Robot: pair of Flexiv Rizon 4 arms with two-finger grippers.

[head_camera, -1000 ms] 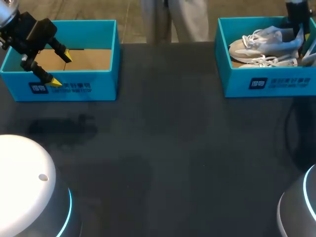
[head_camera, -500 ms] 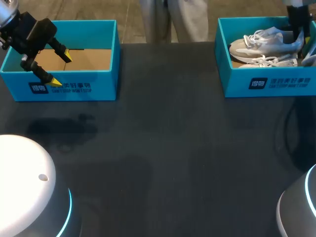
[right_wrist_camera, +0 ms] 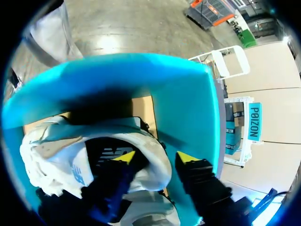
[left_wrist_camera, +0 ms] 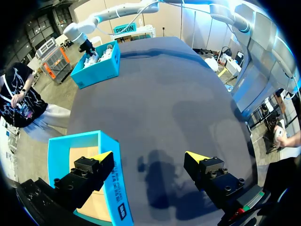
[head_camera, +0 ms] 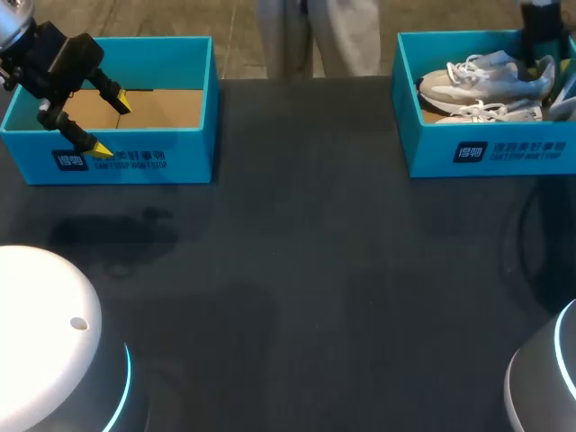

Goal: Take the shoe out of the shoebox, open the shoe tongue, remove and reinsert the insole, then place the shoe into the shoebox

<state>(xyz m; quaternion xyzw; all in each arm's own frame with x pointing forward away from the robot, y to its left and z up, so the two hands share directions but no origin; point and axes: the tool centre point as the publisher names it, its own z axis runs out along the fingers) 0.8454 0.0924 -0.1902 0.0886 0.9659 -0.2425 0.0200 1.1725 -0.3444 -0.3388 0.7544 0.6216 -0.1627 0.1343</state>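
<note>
1. Far left first: our left gripper (head_camera: 110, 126) hangs over the front wall of the empty box (head_camera: 193, 153), jaws wide apart and holding nothing. It has no part in this step as far as we can tell.

2. In the middle is the dark table (head_camera: 297, 270).

3. Over on the right, the shoebox (head_camera: 432, 153) has the shoe (head_camera: 477, 81) lying inside it, pale with white laces, toe toward the middle of the table and heel toward the far right corner.

4. Our right gripper (right_wrist_camera: 155, 160) is down in that shoebox at the heel. In the right wrist view one yellow tip sits inside the shoe's opening and the other outside, between heel and box wall, and the jaws are opening, so we're calling it letting go of the shoe.

5. So we're on the last step, putting the shoe into the shoebox, and we're letting go of it now. Next move calls for a straight lift of the empty gripper so it clears the box wall.
</note>
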